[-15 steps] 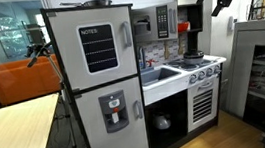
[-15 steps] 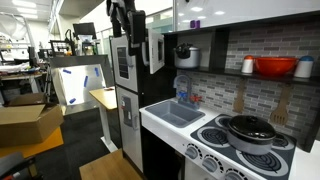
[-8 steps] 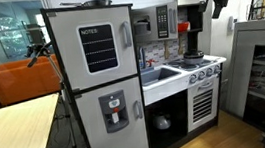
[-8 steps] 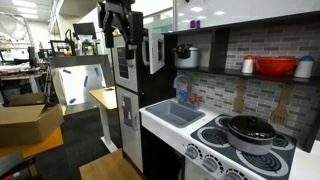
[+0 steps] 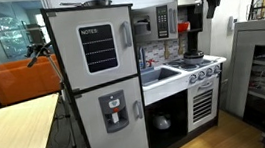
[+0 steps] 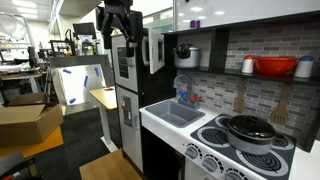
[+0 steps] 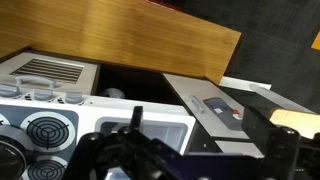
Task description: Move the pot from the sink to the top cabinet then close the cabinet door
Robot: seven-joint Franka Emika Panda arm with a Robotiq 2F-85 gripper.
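the gripper (image 5: 210,0) hangs high above the toy kitchen (image 5: 99,88) in both exterior views, near the top edge of the frame, jaws spread wide and holding nothing. the pot (image 6: 250,130), dark and lidded, sits on a stove (image 6: 215,140) burner at the lower right, beside the sink (image 6: 175,113) and well apart from the gripper. the top cabinet (image 5: 188,17) is the toy microwave (image 5: 163,22), upper right of centre.

Toy fridge (image 5: 99,88), red bowl (image 6: 274,67)
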